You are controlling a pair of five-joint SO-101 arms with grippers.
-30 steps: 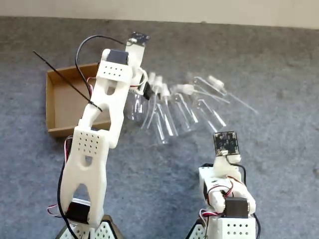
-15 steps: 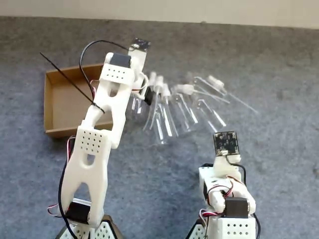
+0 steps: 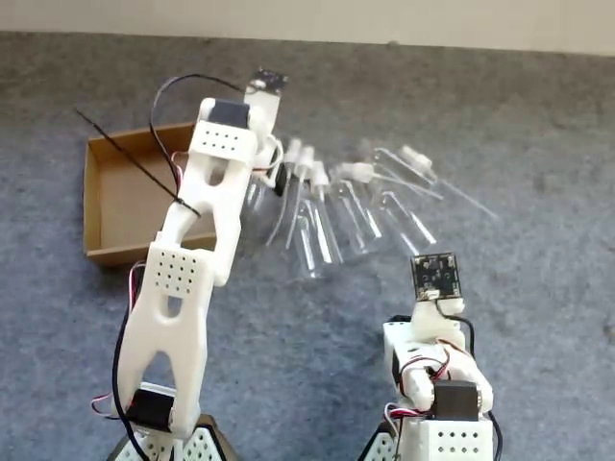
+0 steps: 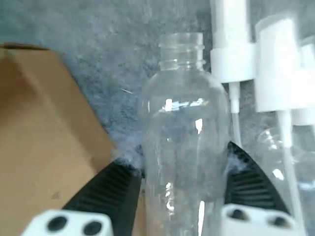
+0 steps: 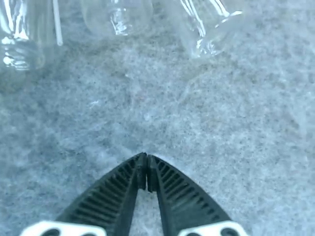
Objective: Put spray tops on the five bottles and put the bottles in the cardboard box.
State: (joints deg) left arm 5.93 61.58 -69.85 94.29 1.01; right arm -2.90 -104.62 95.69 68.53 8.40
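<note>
A capless bottle (image 4: 184, 113) is clamped in the left gripper (image 4: 182, 169), arm extended beside the cardboard box (image 3: 115, 206); the right gripper (image 5: 146, 169) is closed empty, arm folded.

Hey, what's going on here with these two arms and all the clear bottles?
The left hand is closed on a clear bottle with no top on it, right beside the cardboard box. The right hand sits shut, low over the grey carpet, holding nothing. The other bottles and white spray tops lie clustered on the carpet.
</note>
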